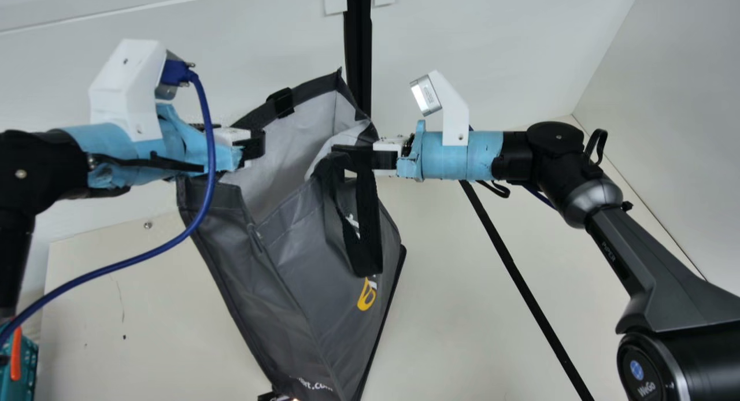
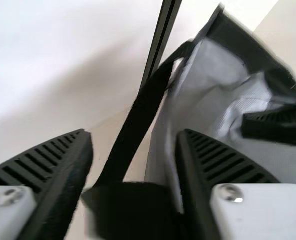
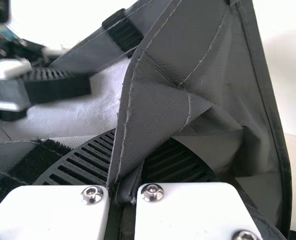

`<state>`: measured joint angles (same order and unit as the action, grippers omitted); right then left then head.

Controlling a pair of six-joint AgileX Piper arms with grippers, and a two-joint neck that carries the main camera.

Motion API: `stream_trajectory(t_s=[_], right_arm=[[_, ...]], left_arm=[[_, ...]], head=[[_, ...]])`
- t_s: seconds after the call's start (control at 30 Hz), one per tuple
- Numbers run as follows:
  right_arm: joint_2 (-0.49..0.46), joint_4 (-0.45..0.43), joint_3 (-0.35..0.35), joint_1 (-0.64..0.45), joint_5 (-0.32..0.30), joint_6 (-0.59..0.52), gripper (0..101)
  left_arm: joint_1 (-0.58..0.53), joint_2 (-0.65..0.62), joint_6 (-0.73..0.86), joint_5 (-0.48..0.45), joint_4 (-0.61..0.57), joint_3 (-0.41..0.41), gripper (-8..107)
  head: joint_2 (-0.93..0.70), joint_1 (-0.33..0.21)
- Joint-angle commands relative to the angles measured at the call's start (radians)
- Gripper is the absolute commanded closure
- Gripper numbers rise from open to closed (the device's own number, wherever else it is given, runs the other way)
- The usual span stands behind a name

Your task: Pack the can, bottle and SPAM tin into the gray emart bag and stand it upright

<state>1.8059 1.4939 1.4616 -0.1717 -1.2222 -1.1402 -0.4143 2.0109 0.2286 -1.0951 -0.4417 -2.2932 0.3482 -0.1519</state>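
Note:
The gray bag [image 1: 306,262] stands at a tilt in the middle of the main view, its mouth spread toward the camera and its black strap hanging over the front. At the mouth's left side is my left gripper [image 1: 254,147]. My right gripper [image 1: 361,155] holds the right side of the rim. In the left wrist view, the left gripper [image 2: 135,160] has its fingers wide apart, with a black strap and bag edge [image 2: 163,165] between and beyond them. The right wrist view has the right gripper [image 3: 127,175] closed on a fold of gray bag fabric [image 3: 132,115].
A teal basket with an orange part [image 1: 23,360] stands at the lower left edge. A blue cable [image 1: 167,245] loops down from the left wrist. Behind the bag a black post [image 1: 358,48] runs up the white wall, and a black strip [image 1: 520,285] crosses the table at right.

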Motion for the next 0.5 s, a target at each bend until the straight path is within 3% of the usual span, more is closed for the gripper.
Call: stream_trajectory(t_s=[0.0, 0.23, 0.47], right_arm=[[0.000, 0.000, 0.000, 0.000, 0.000, 0.000, 101], [0.000, 0.001, 0.000, 0.000, 0.000, 0.000, 101], [0.000, 0.002, 0.000, 0.000, 0.000, 0.000, 101]], left_arm=[[0.009, -0.047, 0.033, 0.027, -0.032, 0.086, 33], [0.043, -0.161, 0.130, 0.078, -0.115, 0.227, 9], [0.087, -0.264, 0.215, 0.131, -0.205, 0.356, 9]], head=[[0.001, -0.023], [0.001, -0.023], [0.001, -0.023]])
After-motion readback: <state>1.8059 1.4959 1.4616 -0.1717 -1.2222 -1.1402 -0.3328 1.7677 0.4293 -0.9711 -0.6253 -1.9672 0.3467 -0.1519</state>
